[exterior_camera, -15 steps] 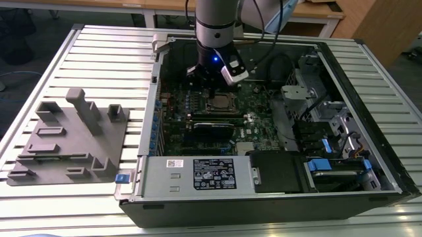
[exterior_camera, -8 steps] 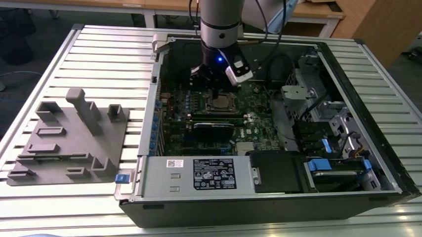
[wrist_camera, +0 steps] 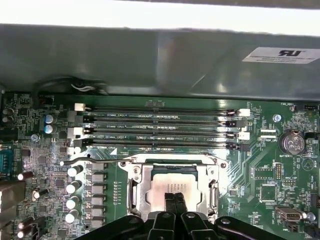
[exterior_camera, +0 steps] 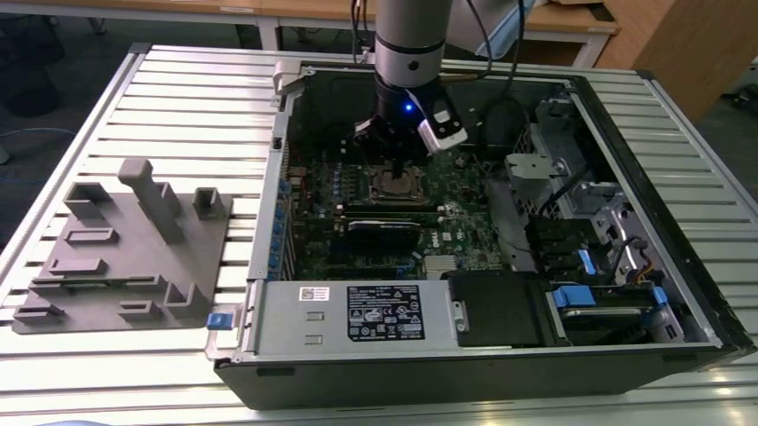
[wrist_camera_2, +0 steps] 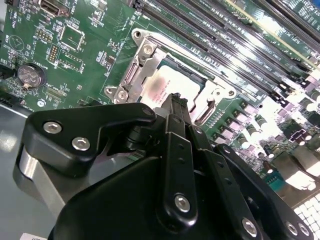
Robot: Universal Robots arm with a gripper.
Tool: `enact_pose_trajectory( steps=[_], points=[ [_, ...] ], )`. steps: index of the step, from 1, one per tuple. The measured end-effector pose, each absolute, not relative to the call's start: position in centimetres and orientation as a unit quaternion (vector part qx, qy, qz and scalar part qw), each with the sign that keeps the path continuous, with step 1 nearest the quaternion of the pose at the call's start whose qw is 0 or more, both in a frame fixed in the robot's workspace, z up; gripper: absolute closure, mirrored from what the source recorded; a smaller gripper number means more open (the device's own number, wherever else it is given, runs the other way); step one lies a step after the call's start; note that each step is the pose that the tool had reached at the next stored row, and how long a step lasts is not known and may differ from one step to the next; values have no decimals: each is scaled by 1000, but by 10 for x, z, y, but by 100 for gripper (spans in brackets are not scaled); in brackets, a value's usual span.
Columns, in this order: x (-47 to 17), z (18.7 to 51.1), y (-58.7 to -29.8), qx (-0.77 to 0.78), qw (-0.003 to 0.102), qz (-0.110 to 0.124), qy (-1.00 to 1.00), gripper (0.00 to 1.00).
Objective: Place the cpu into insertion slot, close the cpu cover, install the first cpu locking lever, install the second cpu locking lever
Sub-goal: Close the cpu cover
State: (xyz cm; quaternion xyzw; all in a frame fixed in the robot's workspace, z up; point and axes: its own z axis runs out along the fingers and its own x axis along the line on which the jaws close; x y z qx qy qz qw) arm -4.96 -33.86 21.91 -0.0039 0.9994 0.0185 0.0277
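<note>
- The claw hangs straight over the insertion slot, its two black fingers pressed together with nothing pinched between them
- In both wrist views the claw's tips sit at the middle of the slot, on or just above the cpu; I cannot tell if they touch
- The cpu lies flat inside the insertion slot, silvery top up
- The cpu cover is folded down around the slot, framing the cpu
- A thin wire lever runs out from one corner of the slot
- Long black memory slots lie just beside the slot; a coin battery sits well apart from it
- A grey fixture rests on the desk, far from the slot
</note>
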Motion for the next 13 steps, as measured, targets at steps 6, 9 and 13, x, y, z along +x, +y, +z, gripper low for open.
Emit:
enact_pose_trajectory(
  steps=[6, 9, 13],
  points=[
    [-50, 221, -339, -4, 28, 19, 999, 89],
    [-50, 222, -339, -4, 28, 19, 999, 89],
    [-50, 223, -339, -4, 28, 19, 999, 89]
  ],
)
